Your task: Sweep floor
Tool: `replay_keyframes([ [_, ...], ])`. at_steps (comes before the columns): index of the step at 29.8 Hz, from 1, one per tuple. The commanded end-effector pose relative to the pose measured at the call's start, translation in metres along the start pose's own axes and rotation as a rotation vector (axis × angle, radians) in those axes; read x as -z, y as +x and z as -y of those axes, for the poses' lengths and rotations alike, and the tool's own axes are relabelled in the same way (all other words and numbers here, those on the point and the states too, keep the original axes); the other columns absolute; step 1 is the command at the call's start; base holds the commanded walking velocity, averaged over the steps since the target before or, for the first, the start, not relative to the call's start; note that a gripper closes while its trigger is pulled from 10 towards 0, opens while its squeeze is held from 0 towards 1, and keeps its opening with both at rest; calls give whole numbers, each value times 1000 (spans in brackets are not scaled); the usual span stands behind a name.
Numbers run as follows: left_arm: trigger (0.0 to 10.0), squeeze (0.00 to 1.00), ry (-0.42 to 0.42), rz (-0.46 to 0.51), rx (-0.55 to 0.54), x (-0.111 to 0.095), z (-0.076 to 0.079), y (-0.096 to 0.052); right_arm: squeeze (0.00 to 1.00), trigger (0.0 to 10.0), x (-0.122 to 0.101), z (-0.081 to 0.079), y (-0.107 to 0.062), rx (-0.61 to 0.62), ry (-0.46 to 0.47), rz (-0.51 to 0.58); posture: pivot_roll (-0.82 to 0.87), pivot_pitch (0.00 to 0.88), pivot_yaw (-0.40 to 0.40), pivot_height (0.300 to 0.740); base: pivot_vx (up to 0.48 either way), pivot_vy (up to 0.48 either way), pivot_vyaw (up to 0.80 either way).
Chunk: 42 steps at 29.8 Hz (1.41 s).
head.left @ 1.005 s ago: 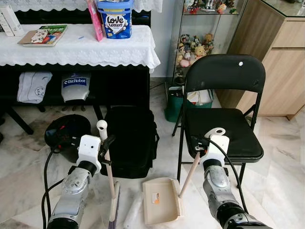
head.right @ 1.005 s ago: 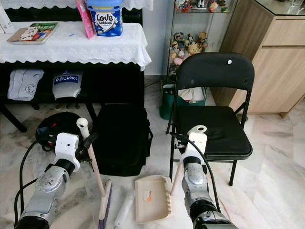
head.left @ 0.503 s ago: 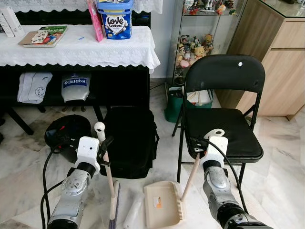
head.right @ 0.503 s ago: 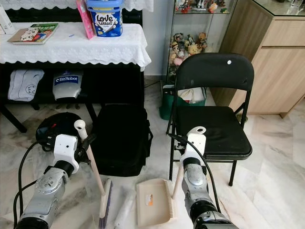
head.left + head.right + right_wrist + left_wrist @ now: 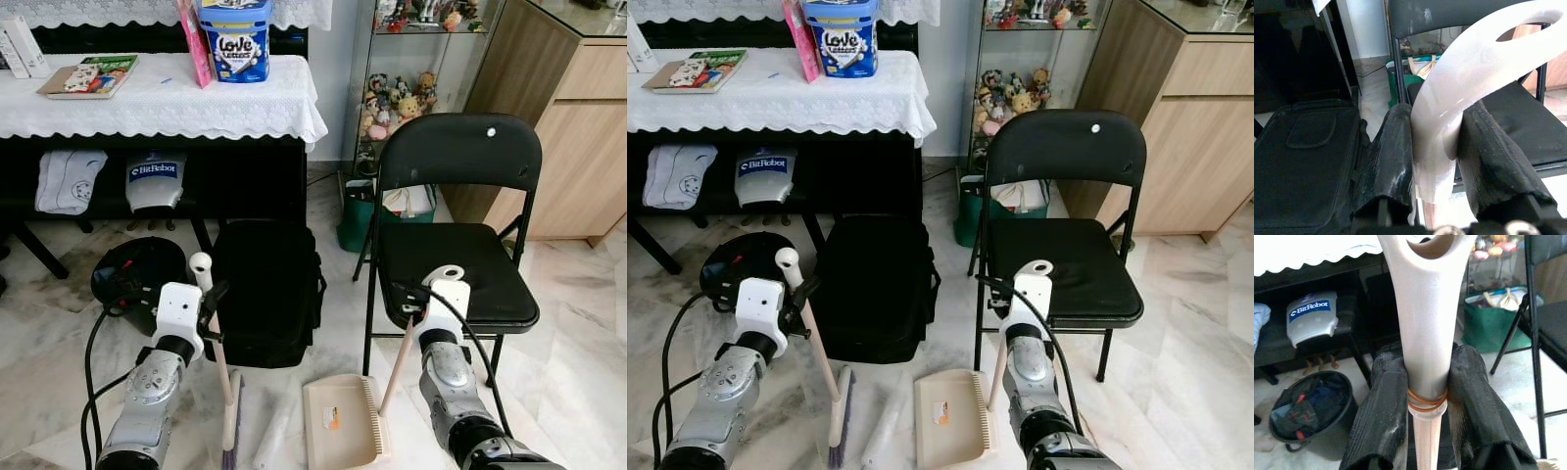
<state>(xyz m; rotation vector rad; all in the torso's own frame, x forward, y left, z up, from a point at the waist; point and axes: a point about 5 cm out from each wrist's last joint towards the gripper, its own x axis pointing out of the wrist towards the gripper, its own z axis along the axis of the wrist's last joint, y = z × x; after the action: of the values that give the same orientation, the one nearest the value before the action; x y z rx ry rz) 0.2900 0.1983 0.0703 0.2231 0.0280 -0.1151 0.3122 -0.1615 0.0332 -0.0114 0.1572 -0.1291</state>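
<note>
Two tools at work: both are clamped on cream handles, one on each side of the robot.
Left tool [image 5: 1427, 396]: its two black fingers [image 5: 1382, 411] press tight against the broom handle [image 5: 214, 343], just under the looped end, where a tan rubber band rings the shaft.
Broom [image 5: 836, 421]: stands leaning, bristles down on the marble floor [image 5: 578, 323], in front of the black bag [image 5: 266, 289].
Right tool [image 5: 1437, 147]: closed on the curved top of the dustpan handle [image 5: 999, 367], fingers hugging both sides of it.
Dustpan [image 5: 341, 434]: lies flat on the floor beside the chair's near front leg, comb edge towards the right arm, an orange sticker on its pan.
White roll [image 5: 882, 426]: lies on the floor between broom head and dustpan; I cannot tell what it is.
Folding chair [image 5: 456, 225]: black, just behind the right tool; a green bag [image 5: 358, 211] sits on the floor behind it.
Table [image 5: 162, 98]: covered in white lace cloth, carrying a blue tub [image 5: 235, 39] and a book [image 5: 88, 73].
Under the table: a grey shell marked BitRobot [image 5: 155, 181] and a black bucket [image 5: 137, 274] on the floor.
Far side: a glass cabinet with small plush toys [image 5: 397, 98].
</note>
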Motion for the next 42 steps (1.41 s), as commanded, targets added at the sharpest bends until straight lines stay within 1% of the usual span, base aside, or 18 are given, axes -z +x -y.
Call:
replay_keyframes([
  [1,10000,0,90,-49,16,10,-2,-5,0,10000,-4,-3,2,-6,-3,9,51,40,-13,740,0,0,0],
  [4,10000,0,133,-104,34,18,-1,-7,0,10000,-5,-4,3,-8,-2,12,52,41,-14,740,0,0,0],
  [11,10000,0,124,-194,126,31,8,-12,0,10000,-6,-4,4,-9,-5,13,52,42,-14,740,0,0,0],
  [12,10000,0,86,-236,171,38,12,-15,0,10000,-6,-4,4,-9,-6,13,52,42,-14,740,0,0,0],
  [15,10000,0,10,-289,218,44,15,-19,0,10000,-6,-3,4,-9,-9,10,52,44,-16,740,0,0,0],
  [18,10000,0,-60,-309,227,45,15,-20,0,10000,-6,-3,4,-9,-12,8,51,45,-16,740,0,0,0],
  [21,10000,0,-163,-332,241,43,16,-19,0,10000,-5,-3,4,-11,-14,5,52,47,-19,740,0,0,0],
  [24,10000,0,-211,-355,247,42,15,-18,0,10000,-5,-3,4,-12,-17,4,52,49,-20,740,0,0,0],
  [25,10000,0,-265,-345,236,38,14,-16,0,10000,-6,-3,4,-13,-18,4,52,49,-20,740,0,0,0],
  [26,10000,0,-265,-345,236,38,14,-16,0,10000,-6,-3,4,-13,-18,4,52,49,-20,740,0,0,0],
  [27,10000,0,-342,-325,221,33,13,-14,0,10000,-6,-3,4,-15,-19,4,52,50,-22,740,0,0,0],
  [28,10000,0,-384,-312,212,30,12,-12,0,10000,-6,-3,4,-16,-20,3,52,50,-22,740,0,0,0],
  [29,10000,0,-384,-312,212,30,12,-12,0,10000,-6,-3,4,-16,-20,3,52,50,-22,740,0,0,0],
  [33,10000,0,-548,-264,196,18,9,-6,0,10000,-5,-5,5,-21,-25,-2,55,50,-23,740,0,0,0],
  [34,10000,0,-612,-250,197,14,9,-4,0,10000,-5,-5,5,-23,-26,-4,55,50,-23,740,0,0,0],
  [38,10000,0,-675,-230,197,7,7,-3,0,10000,-5,-5,5,-24,-27,-4,55,50,-23,740,0,0,0],
  [40,10000,0,-756,-178,200,-4,3,0,0,10000,-5,-5,5,-24,-27,-4,55,50,-23,740,0,0,0],
  [42,10000,0,-775,-137,196,-11,-1,2,0,10000,-5,-5,5,-24,-28,-4,54,49,-25,740,0,0,0],
])
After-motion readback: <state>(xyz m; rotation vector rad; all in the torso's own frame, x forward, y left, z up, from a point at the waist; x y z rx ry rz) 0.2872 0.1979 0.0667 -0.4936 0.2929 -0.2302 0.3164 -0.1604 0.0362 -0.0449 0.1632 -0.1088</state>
